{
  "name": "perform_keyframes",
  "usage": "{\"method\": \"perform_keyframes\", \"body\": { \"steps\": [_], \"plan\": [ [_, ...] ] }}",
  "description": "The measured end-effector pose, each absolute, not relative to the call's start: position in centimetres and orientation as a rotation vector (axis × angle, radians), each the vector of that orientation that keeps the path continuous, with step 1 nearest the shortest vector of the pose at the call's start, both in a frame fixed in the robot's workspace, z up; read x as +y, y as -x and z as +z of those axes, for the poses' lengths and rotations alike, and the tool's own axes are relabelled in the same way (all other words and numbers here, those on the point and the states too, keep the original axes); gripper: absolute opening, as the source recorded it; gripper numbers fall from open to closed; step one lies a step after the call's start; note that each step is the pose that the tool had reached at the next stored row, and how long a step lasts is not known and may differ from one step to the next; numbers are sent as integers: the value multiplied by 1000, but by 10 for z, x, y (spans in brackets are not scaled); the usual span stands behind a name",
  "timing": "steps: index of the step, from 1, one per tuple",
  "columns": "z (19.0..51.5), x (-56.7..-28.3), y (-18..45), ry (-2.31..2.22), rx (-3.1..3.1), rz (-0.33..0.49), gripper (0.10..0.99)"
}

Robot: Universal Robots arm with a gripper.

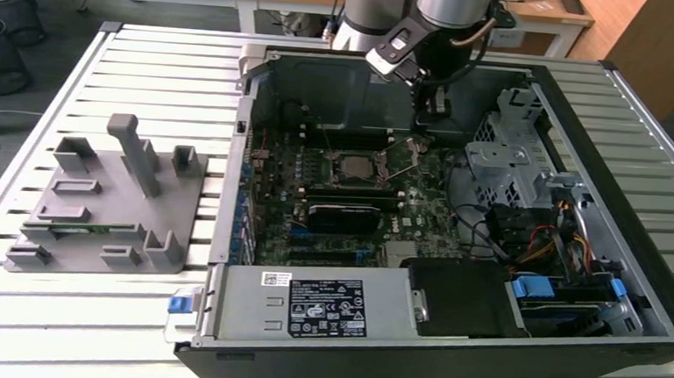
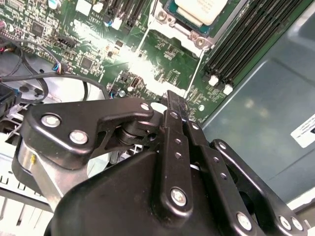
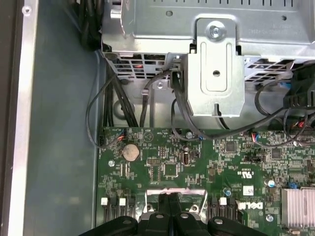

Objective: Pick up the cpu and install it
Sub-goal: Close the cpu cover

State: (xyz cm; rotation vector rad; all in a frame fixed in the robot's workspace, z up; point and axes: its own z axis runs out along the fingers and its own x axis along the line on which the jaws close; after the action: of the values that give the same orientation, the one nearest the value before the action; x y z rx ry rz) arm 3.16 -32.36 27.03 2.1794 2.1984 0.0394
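Shows the hand (image 2: 173,98) closed tight, nothing seen in its grip, low over the green board (image 3: 162,167) inside the computer case (image 1: 420,374). Places the cpu (image 2: 202,10) just beyond the hand's tip, apart from it, lying flat in its socket frame (image 2: 194,38). Looks light, stiff and thin, with a smooth metal top likely slippery and an underside probably fragile. Best taken by two opposite edges of the dark green-blue rim, held level and gently, never pinched across the flat faces.
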Motion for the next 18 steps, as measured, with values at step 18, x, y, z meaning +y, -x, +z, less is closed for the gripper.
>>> {"method": "perform_keyframes", "body": {
  "steps": [18],
  "plan": [
    [261, -331, -48, -2187, 2221, 8, 106]
  ]
}}
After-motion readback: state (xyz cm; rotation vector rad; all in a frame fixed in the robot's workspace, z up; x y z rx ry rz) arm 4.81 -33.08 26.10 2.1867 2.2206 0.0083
